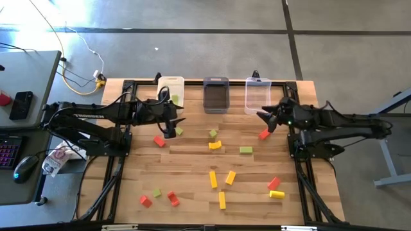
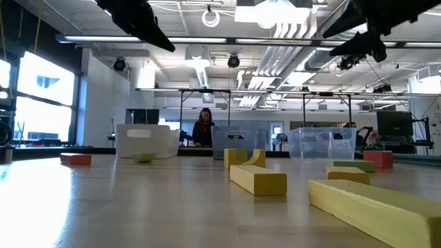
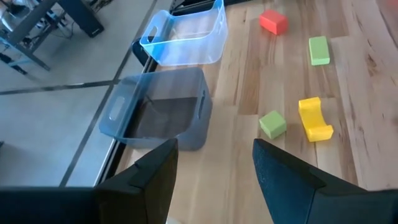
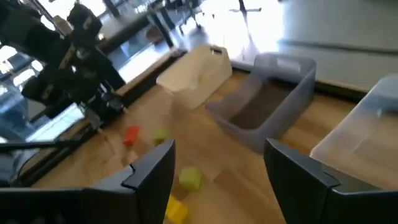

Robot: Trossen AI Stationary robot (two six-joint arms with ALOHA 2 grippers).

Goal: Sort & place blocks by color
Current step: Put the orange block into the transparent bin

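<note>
- High view first: we have our left hand hovering over the left part of the counter, just in front of the white bin, fingers spread apart and holding nothing.
- Our right hand hangs near the clear bin on the right, and its wrist view shows the fingers parted and empty as well.
- Between those two bins sits the dark grey bin, all three lined up along the far edge.
- The blocks are scattered across the counter: a red block and a green block lie just beside our left hand.
- A second red block lies right below our right hand.
- Mid-counter we see a green cube, a yellow arch piece just near of it, and a green bar to the right.
- Nearer still, three yellow bars cluster in the middle, with red and yellow pieces at the near right and two reds and a green at the near left.
- One green block appears to rest inside the white bin.
- Low view: a person stands in the room beyond the far edge.
</note>
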